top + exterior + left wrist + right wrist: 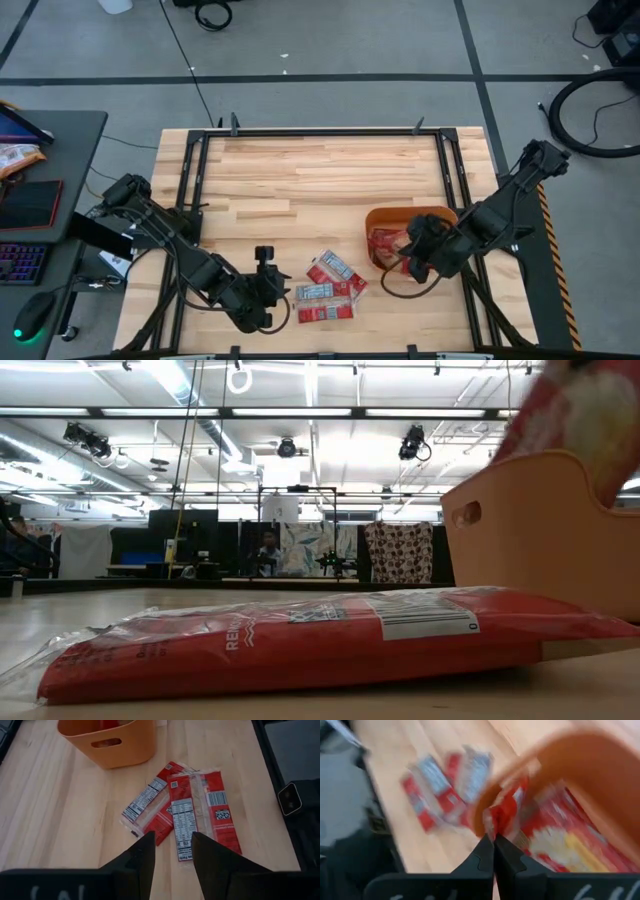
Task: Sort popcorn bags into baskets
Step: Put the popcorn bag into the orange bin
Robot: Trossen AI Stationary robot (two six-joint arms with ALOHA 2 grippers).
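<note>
High view: we see the left arm reaching from 9 o'clock, bent low along the bench (300, 180), its left claw (262, 290) empty with fingers narrowly parted, just beside two popcorn bags (328, 290) lying loose near 6 o'clock. We see the right arm stretched in from 3 o'clock, its right claw (412, 250) over the orange tub (385, 216), fingers pressed shut; whether they pinch a bag, we cannot tell. Left wrist view shows what overhead blurs: white label panels on the overlapping bags. Right wrist view shows more red bags inside the tub. Low view shows one bag flat in front of the tub's handle slot (465, 514).
</note>
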